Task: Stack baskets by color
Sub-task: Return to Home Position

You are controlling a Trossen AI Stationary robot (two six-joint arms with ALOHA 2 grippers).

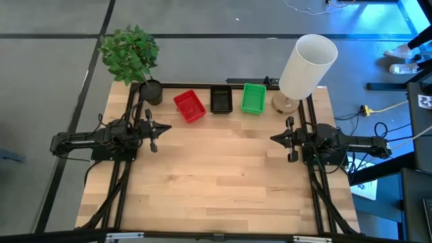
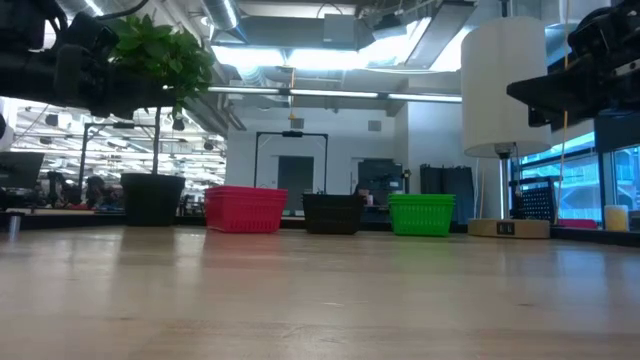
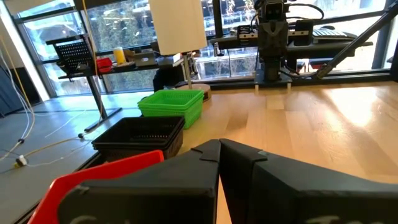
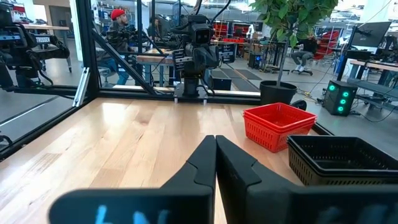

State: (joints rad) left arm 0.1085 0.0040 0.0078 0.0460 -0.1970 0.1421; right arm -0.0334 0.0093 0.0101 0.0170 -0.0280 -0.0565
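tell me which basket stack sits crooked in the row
The red stack, beside the plant pot: it is turned askew, while the black stack and green stack sit square.

Pale wooden plank tabletop (image 1: pixel 223 175): smooth, low satin sheen. Red perforated plastic basket stack (image 1: pixel 190 106), black perforated plastic basket stack (image 1: pixel 221 99) and green perforated plastic basket stack (image 1: pixel 254 98): moulded mesh, slight gloss. Tall white cylinder (image 1: pixel 308 65): smooth, matt. Round black plant pot (image 1: pixel 152 92): matt. Black frame post (image 4: pixel 85 43): looks like painted metal. Left gripper (image 3: pixel 219 144) and right gripper (image 4: pixel 215 139): dark, matt, plastic look.
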